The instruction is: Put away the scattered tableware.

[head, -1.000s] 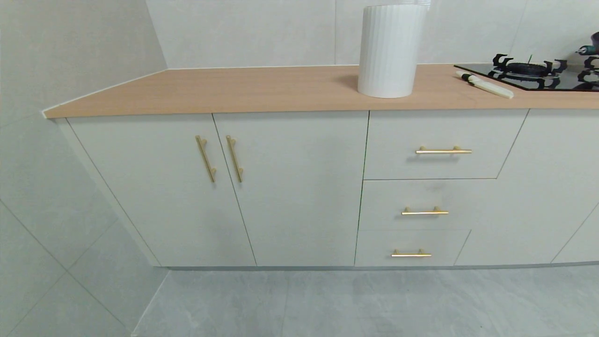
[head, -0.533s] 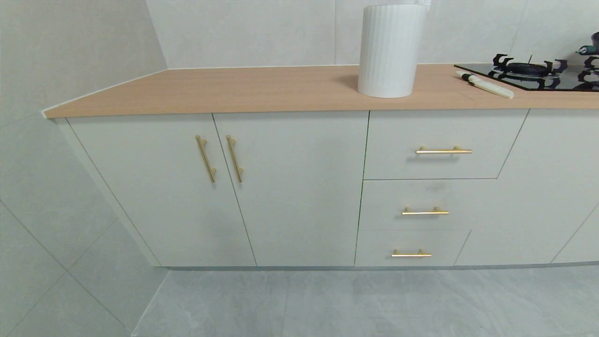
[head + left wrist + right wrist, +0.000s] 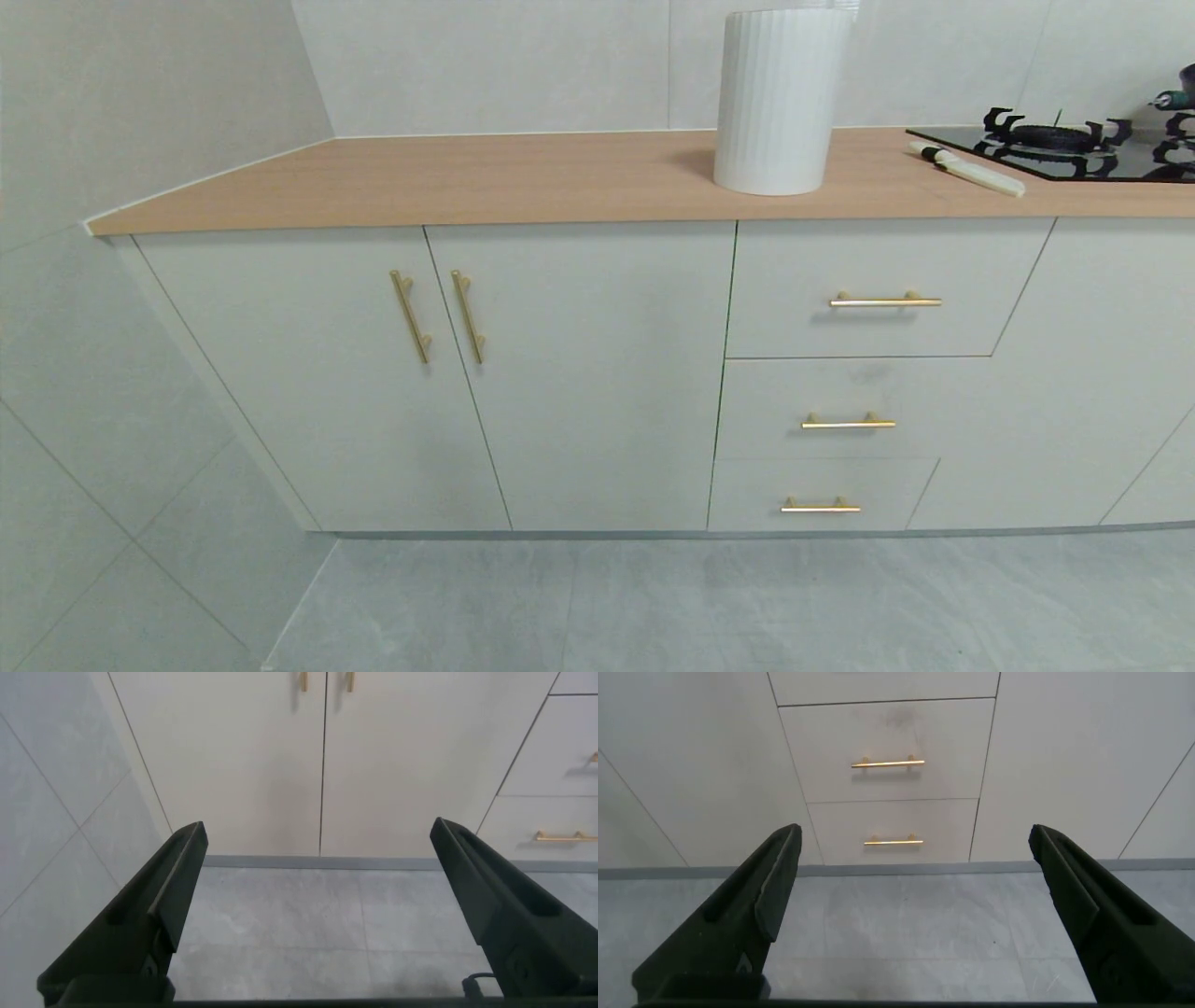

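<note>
Judging by the worktop [image 3: 523, 177], nothing has been put away yet. Reading my head view from left to right, the double doors [image 3: 439, 392] at 9 o'clock are shut. The white ribbed jar [image 3: 780, 98] stands at 1 o'clock, and the three drawers [image 3: 859, 383] below it at 3 o'clock are all closed. The pale knife [image 3: 966, 169] lies flat on the wood at 2 o'clock, just beside the black hob [image 3: 1074, 159]. That knife is the only loose piece of tableware I can make out, so I reckon the whole job is ahead of me: fetch it, open a drawer or use the jar, and stow it.

Both my arms hang low before the cabinet front, well apart from the knife. My left gripper [image 3: 318, 831] faces the foot of the double doors above the grey floor [image 3: 308, 924], jaws spread wide with nothing between them. My right gripper [image 3: 915, 833] faces the two lower drawers, jaws likewise wide apart and empty
</note>
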Robot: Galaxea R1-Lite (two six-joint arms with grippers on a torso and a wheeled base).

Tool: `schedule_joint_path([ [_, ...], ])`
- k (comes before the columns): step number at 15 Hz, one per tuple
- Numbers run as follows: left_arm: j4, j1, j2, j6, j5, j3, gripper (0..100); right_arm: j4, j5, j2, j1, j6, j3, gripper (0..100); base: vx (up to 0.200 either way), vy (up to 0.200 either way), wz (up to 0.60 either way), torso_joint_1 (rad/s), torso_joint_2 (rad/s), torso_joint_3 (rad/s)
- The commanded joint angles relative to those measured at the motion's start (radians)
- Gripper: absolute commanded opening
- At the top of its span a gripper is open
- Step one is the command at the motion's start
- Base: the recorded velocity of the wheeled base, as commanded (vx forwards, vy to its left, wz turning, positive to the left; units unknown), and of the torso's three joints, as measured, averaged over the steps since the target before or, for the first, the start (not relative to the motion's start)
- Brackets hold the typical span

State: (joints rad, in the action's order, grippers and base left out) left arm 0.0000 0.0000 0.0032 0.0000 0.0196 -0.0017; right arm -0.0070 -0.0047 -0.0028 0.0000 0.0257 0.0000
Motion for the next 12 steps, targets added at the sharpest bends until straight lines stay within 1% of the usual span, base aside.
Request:
schedule_joint_path([
  [1, 0.0, 0.0, 0.0, 0.002, 0.0, 0.0, 100, 0.002, 0.0, 0.003, 0.0, 0.0, 0.0, 100, 0.0, 0.0, 0.0, 0.0, 0.0, 0.0],
  [2, 0.0, 0.0, 0.0, 0.006, 0.0, 0.0, 100, 0.002, 0.0, 0.003, 0.0, 0.0, 0.0, 100, 0.0, 0.0, 0.0, 0.0, 0.0, 0.0],
  [3, 0.0, 0.0, 0.0, 0.0, 0.0, 0.0, 100, 0.002, 0.0, 0.003, 0.002, 0.0, 0.0, 100, 0.0, 0.0, 0.0, 0.0, 0.0, 0.0],
  [9, 0.0, 0.0, 0.0, 0.002, 0.0, 0.0, 100, 0.002, -0.001, 0.003, 0.0, -0.001, 0.0, 100, 0.0, 0.0, 0.0, 0.0, 0.0, 0.0],
  [12, 0.0, 0.0, 0.0, 0.0, 0.0, 0.0, 100, 0.002, -0.001, 0.003, 0.0, -0.001, 0.0, 100, 0.2, 0.0, 0.0, 0.001, 0.0, 0.006],
])
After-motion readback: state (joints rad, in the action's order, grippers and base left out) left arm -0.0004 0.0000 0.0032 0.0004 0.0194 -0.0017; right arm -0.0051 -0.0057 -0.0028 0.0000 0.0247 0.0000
